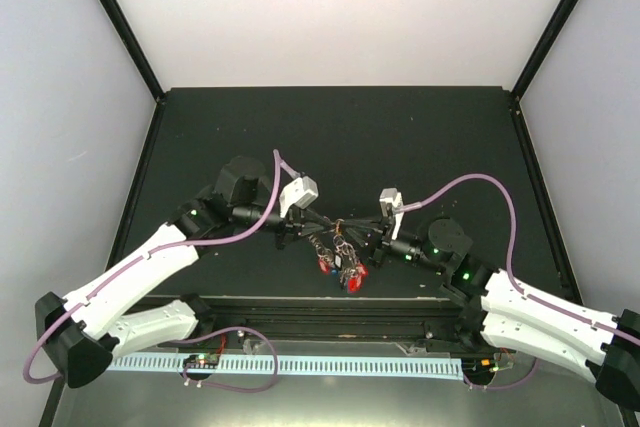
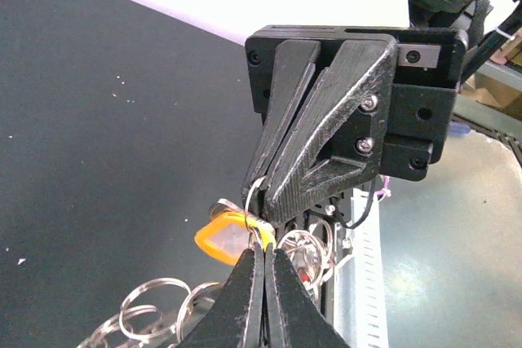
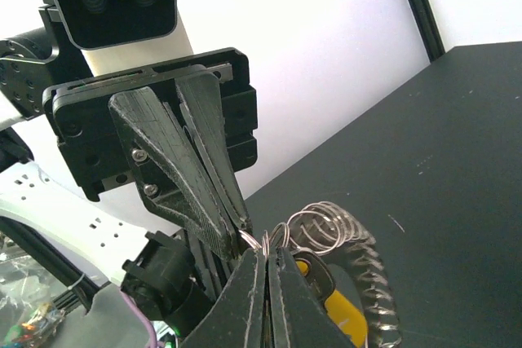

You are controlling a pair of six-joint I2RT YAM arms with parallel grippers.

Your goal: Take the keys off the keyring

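Both grippers meet tip to tip above the black table, and the keys hang below them as a bunch with red and blue heads. My left gripper is shut on the thin wire keyring, right beside an orange-headed key. In the top view the left gripper comes in from the left. My right gripper is also shut on the keyring, with a yellow-headed key just behind its fingers. From above, the right gripper comes in from the right. Several linked rings trail off the bunch.
More loose silvery rings dangle at the lower left of the left wrist view. A white perforated rail runs along the near edge between the arm bases. White walls close in the table on three sides.
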